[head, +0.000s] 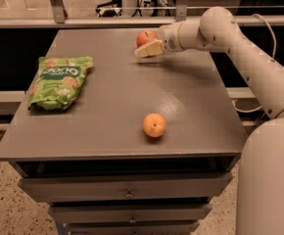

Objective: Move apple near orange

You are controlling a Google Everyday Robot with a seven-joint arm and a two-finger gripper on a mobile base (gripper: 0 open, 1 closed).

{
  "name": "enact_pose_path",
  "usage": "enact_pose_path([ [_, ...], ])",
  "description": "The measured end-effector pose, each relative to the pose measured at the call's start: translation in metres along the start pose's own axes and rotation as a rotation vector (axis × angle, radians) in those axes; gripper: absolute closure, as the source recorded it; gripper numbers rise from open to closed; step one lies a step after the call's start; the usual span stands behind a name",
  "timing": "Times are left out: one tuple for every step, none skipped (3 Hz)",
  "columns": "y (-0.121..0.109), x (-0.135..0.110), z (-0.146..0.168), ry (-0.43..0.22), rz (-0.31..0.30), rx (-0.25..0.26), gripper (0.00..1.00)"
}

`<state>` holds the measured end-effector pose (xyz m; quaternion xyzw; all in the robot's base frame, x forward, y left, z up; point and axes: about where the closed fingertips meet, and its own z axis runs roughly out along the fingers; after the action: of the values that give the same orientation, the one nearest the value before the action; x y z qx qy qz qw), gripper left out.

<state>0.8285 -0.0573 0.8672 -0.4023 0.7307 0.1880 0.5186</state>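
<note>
The red apple (145, 36) is at the far edge of the grey table (107, 97), right of centre. My gripper (143, 45) reaches in from the right and is starting to close around the apple. One cream finger (150, 49) lies across the apple's front and the other is hidden behind it. The apple seems to be resting on the tabletop, with a shadow beneath. The orange (154, 125) sits alone near the table's front edge, well apart from the apple and nearer the camera.
A green snack bag (60, 80) lies on the left side of the table. The white arm (240, 48) spans the right side above the table's right edge. Drawers (128, 194) sit below the top. A railing runs behind the table.
</note>
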Motion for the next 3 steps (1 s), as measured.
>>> enact_pose_path([
  [-0.006,0.003,0.001,-0.005,0.015,0.020,0.41],
  [-0.006,0.002,0.001,-0.015,0.023,0.026,0.64],
  [0.000,-0.010,-0.026,-0.023,-0.009,0.035,0.87],
])
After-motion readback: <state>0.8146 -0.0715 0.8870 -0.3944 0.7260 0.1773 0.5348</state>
